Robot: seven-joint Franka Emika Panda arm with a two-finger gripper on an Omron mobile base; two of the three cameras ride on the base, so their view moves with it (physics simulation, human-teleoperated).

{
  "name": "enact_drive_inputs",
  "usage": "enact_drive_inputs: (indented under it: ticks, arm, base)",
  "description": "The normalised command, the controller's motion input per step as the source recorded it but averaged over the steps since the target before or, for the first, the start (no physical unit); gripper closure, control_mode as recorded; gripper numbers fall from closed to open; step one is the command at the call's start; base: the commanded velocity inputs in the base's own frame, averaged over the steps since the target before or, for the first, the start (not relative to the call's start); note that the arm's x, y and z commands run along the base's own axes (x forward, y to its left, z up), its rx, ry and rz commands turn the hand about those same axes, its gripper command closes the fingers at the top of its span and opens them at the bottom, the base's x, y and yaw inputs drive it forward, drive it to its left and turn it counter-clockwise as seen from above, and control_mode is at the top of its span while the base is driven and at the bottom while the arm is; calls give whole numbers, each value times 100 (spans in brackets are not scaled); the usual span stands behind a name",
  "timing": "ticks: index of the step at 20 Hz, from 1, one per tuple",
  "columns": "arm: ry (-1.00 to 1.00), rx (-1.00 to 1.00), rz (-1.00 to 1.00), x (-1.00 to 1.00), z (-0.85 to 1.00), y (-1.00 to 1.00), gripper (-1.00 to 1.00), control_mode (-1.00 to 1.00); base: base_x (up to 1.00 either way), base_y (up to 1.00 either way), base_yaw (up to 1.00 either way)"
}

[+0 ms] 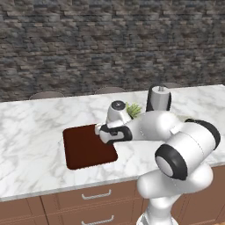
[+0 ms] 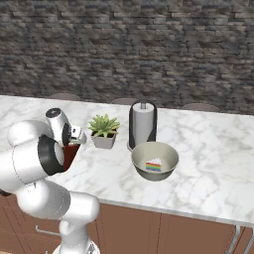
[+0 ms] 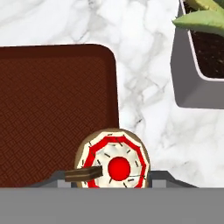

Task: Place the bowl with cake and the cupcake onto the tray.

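The cupcake point(image 3: 114, 159), white-topped with red rings and a red centre, sits between my fingertips; my gripper point(image 3: 109, 177) is shut on it. It hangs over the right edge of the dark reddish-brown tray point(image 3: 52, 109), near that tray's far right corner. From the base, my gripper point(image 1: 99, 130) is above the tray point(image 1: 85, 149) at its right side. The tray point(image 2: 70, 154) shows as a small strip beside my gripper point(image 2: 74, 139). The pale bowl point(image 2: 155, 159) with the rainbow cake piece point(image 2: 154, 165) stands on the counter well to the right, away from the tray.
A small square grey plant pot point(image 3: 192, 74) with a green succulent point(image 2: 103, 125) stands close to the tray's right. A paper towel holder point(image 2: 143, 124) rises behind the bowl. The marble counter point(image 1: 30, 132) runs wide to the left, and its front edge is near.
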Motion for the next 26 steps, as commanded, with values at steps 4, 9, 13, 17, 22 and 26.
enact_drive_inputs:
  ticks: [4, 9, 13, 17, 22, 26]
  arm:
    - [0, 0, 0, 34, 1, 32, 100, -100]
    - [0, 0, 0, 39, 0, 34, 100, -100]
    - [0, 0, 0, 34, 0, 35, 100, -100]
    - [0, 0, 0, 16, -5, 35, 100, -100]
    - [0, 0, 0, 8, -28, 27, 100, -100]
    - [0, 0, 0, 6, -44, 17, 100, -100]
  base:
    - [0, 0, 0]
    - [0, 0, 0]
    - [0, 0, 0]
    - [0, 0, 0]
    - [0, 0, 0]
    - [0, 0, 0]
